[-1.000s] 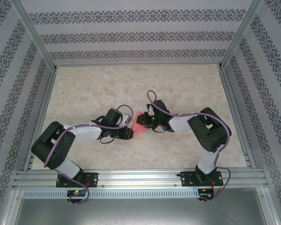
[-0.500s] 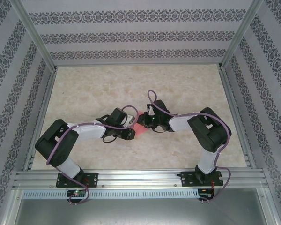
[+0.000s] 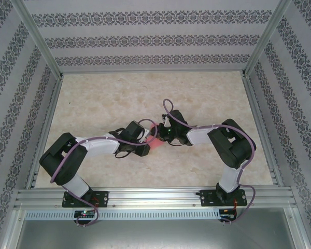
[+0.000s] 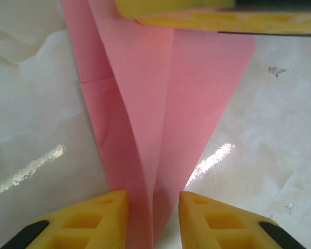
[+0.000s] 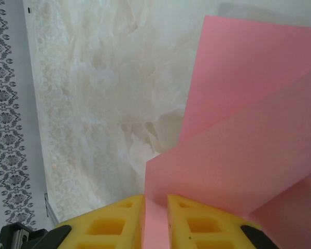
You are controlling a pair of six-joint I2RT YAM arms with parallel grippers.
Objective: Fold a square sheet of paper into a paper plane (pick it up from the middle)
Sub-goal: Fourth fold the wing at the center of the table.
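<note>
The pink paper (image 3: 154, 140) lies folded into a slim tapered shape with a centre ridge, on the table between the two arms. In the left wrist view the paper (image 4: 160, 104) narrows toward my left gripper (image 4: 153, 207), which is open, its yellow fingers standing either side of the narrow end. My right gripper (image 5: 155, 212) is partly open at the wide end of the paper (image 5: 249, 155), lifting a flap. One right finger (image 4: 207, 15) crosses the top of the left wrist view. From above, the left gripper (image 3: 148, 141) and right gripper (image 3: 159, 136) nearly meet.
The marble-patterned table top (image 3: 145, 98) stretches far behind the grippers. Aluminium rails (image 3: 145, 197) frame the near edge and sides, with patterned walls (image 3: 145, 41) beyond. Purple cables run along both arms.
The left arm has moved slightly right, its gripper still at the paper's narrow end. The right arm has stayed put.
</note>
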